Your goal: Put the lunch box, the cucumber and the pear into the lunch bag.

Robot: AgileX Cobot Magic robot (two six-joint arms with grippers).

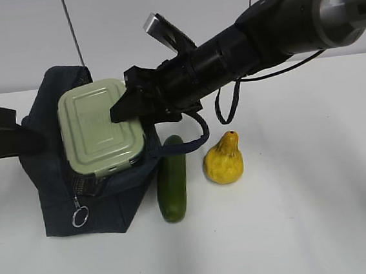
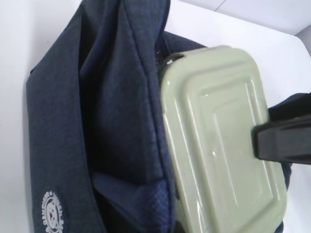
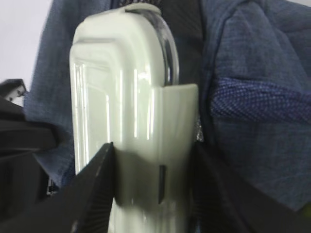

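Right gripper (image 3: 153, 189) fingers pinch lunch box (image 1: 99, 127) tilted at lunch bag (image 1: 58, 188) mouth, for sliding in. Left gripper (image 1: 1, 132) holds bag edge; its fingers are shut. Cucumber (image 1: 173, 186), pear (image 1: 223, 159) wait on surface (image 1: 307, 216), right.

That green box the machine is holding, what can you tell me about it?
The lunch box is rectangular with rounded corners, a pale sage-green lid with raised stepped panels and a clear base that looks like plastic. Its lid is shut. It sits tilted in the open mouth of the navy lunch bag, only partly in. The right tool is clamped on its end, one finger on the lid and one under the base. The bag's fabric presses against its sides.
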